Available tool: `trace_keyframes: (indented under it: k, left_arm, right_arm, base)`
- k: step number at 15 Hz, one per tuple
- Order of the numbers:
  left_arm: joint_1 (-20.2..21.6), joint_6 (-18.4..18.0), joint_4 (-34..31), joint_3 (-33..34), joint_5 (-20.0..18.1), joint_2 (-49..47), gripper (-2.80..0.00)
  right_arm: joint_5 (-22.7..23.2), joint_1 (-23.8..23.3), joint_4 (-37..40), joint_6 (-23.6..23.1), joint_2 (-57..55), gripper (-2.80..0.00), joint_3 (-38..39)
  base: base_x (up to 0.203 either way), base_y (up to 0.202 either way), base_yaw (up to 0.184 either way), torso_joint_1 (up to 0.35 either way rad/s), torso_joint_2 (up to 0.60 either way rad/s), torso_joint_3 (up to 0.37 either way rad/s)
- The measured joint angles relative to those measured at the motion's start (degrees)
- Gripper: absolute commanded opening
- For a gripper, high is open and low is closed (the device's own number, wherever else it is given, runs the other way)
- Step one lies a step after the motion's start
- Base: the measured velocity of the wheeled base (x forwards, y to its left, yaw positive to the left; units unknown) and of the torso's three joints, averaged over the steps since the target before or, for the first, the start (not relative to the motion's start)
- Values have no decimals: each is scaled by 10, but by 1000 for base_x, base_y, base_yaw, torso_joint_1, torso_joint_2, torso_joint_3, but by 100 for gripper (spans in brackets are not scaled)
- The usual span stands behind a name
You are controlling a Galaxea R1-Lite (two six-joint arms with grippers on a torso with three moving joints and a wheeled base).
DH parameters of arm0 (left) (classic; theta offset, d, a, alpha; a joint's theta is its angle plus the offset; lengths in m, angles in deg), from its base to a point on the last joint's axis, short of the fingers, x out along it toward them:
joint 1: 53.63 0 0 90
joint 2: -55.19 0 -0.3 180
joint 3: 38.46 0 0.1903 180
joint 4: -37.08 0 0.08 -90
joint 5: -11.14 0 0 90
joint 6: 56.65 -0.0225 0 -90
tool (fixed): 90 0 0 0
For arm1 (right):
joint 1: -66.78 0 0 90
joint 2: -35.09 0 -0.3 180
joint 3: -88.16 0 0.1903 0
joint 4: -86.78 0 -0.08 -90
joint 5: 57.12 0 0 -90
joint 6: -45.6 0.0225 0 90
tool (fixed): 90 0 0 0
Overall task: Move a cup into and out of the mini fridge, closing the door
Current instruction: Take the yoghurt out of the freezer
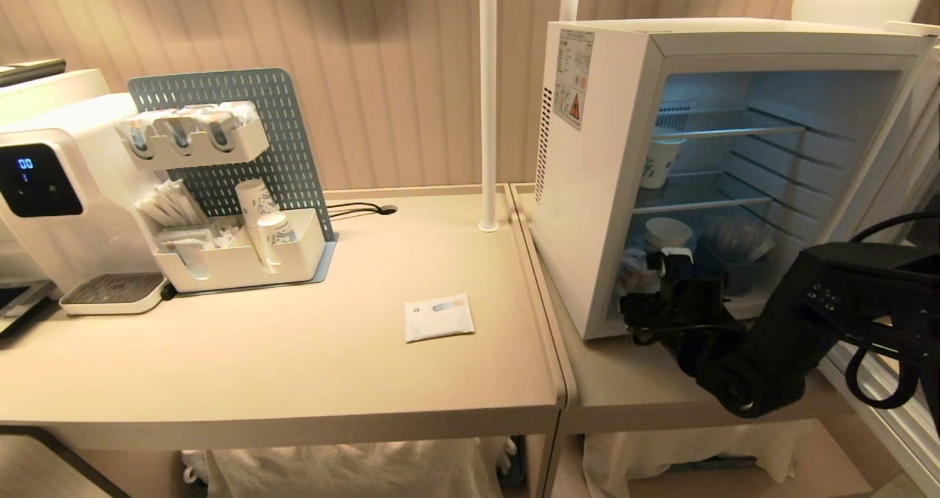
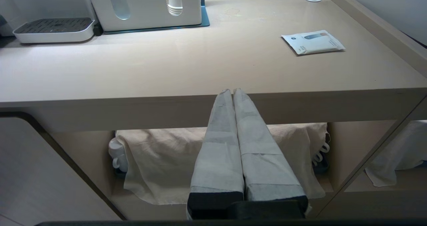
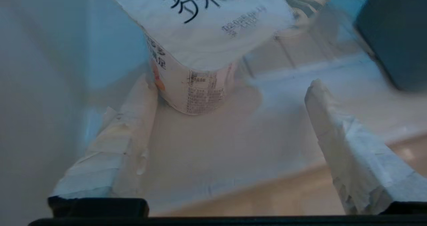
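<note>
1. The mini fridge (image 1: 609, 189) fills the right half of the head view, open and lit inside, with wire shelves, paper cups and a dark bin on them. The door (image 1: 922, 138) is only a pale strip at the far right edge, swung wide.
2. The right arm comes in from the lower right of the head view, and the right gripper (image 1: 664, 263) sits at the bottom compartment's mouth.
3. In the right wrist view the fingers (image 3: 133, 119) are spread wide. The cup (image 3: 200, 46), a white tub with dark Chinese print and an orange picture, stands on the fridge floor at upper centre. One finger is beside or touching it, the other well apart, so nothing is gripped.
4. The left gripper (image 2: 233, 96) has its fingers pressed together on nothing, below the table edge (image 2: 133, 99).
5. Judgement: this looks like the taking-out step, with the cup not yet grasped. Next, the arm must move further in around the tub without tipping it, then close the fingers on it.
</note>
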Motion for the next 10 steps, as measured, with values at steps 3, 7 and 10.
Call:
trace_keyframes:
  k: [3,7,10]
  left_arm:
    - [0,0,0,0,0,0,-280]
    - [0,0,0,0,0,0,-280]
    - [0,0,0,0,0,0,-280]
  right_arm:
    - [0,-1,36,0,-16,0,-49]
    - [1,-1,92,0,-29,0,-115]
    - [9,-6,118,0,-42,0,-155]
  base:
    - [0,0,0,0,0,0]
    - [0,0,0,0,0,0]
    - [0,0,0,0,0,0]
